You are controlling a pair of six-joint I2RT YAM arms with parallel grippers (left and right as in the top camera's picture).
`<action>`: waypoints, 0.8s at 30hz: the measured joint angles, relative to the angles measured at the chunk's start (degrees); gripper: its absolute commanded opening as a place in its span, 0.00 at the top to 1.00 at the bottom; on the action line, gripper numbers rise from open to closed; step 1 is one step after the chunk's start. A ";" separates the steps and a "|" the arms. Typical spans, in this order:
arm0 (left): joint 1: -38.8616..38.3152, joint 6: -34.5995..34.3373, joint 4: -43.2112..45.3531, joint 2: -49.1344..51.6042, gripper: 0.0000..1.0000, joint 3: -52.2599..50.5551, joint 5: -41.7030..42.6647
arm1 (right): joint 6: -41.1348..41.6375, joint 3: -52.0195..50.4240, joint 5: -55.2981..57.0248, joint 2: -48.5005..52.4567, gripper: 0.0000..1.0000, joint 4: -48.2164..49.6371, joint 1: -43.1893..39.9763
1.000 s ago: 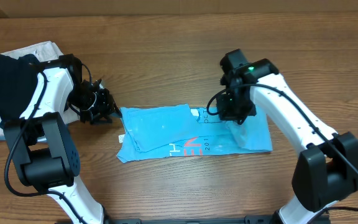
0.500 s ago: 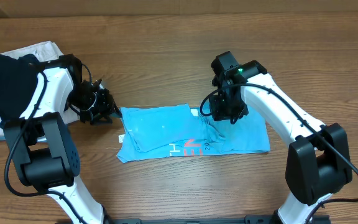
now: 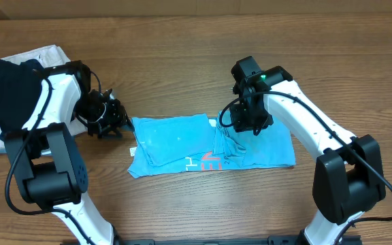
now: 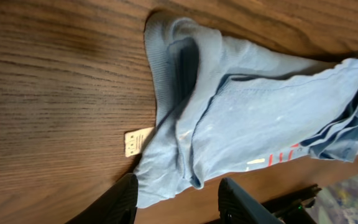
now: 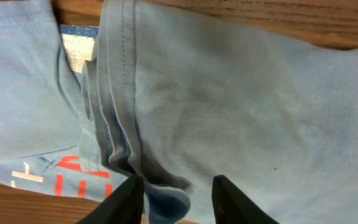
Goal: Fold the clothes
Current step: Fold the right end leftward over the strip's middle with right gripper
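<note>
The light sky-blue T-shirt point(image 3: 175, 139) lies partly folded at the table's middle, with white and orange-red lettering point(image 3: 206, 161) near its front edge. My right gripper point(image 3: 242, 124) is low over the shirt's middle. In the right wrist view it point(image 5: 178, 200) is open, with a bunched fold of the shirt point(image 5: 166, 93) between its fingers. My left gripper point(image 3: 112, 117) is just off the shirt's left edge. In the left wrist view it point(image 4: 182, 204) is open, with the shirt's hem point(image 4: 166, 124) and a small white tag point(image 4: 138, 142) ahead of it.
A black garment point(image 3: 5, 88) lies on a cream folded garment point(image 3: 46, 54) at the far left, behind my left arm. Bare wooden table point(image 3: 182, 75) surrounds the shirt.
My right gripper moved left over the shirt, dragging its right part with it; the cloth now bunches into ridges near the lettering. My left arm has not moved.
</note>
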 measured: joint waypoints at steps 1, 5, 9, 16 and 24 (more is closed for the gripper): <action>-0.15 0.24 -0.22 0.00 0.54 0.00 -0.39 | 0.17 0.00 0.02 0.00 0.57 -0.20 -0.02; -1.38 0.46 -0.72 0.00 0.54 0.00 -1.77 | 0.39 0.00 0.81 0.00 0.58 -2.91 -0.02; -2.34 0.46 -0.81 0.00 0.54 0.00 -2.54 | 0.42 -0.92 2.19 0.00 0.59 -2.40 -0.02; -2.71 0.46 -1.03 0.00 0.54 0.00 -2.91 | -0.22 -7.76 0.90 0.00 0.60 1.25 0.17; -2.71 0.48 -1.40 0.00 0.53 0.00 -2.93 | -14.29 -12.02 -14.69 0.02 0.62 1.60 1.99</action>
